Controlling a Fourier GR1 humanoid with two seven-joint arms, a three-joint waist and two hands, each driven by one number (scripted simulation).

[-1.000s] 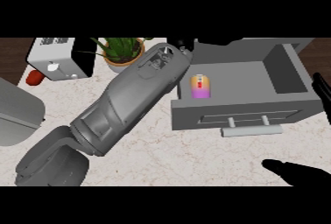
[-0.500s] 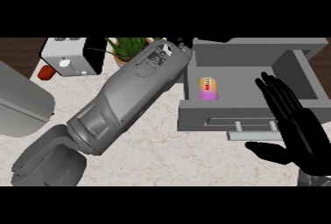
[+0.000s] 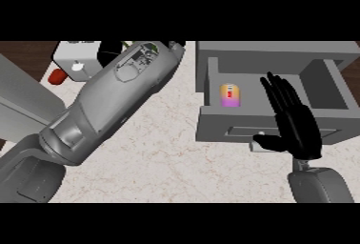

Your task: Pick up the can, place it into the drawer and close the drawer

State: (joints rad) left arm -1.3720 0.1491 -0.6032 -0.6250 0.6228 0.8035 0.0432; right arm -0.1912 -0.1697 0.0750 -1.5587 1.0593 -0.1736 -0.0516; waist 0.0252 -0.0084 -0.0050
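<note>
The can (image 3: 230, 95), orange at the top and purple lower down, lies inside the open grey drawer (image 3: 225, 127) at the right, near its left wall. My right hand (image 3: 294, 126) is open and flat, its palm over the drawer's front panel and handle, its straight fingers reaching over the drawer's inside to the right of the can. It does not touch the can. My left forearm (image 3: 112, 105) runs from the lower left up to the top middle. Only a black sliver of the left hand (image 3: 177, 44) shows at the top edge.
A white appliance (image 3: 76, 61) stands at the back left with a red object (image 3: 56, 76) beside it and a dark object (image 3: 109, 52) behind my forearm. A large grey body (image 3: 21, 102) fills the left edge. The marbled counter (image 3: 175, 162) lies in front.
My right hand has come up from the lower right edge and now lies across the drawer's front. The can stays in the drawer. The left arm has shifted to the left.
</note>
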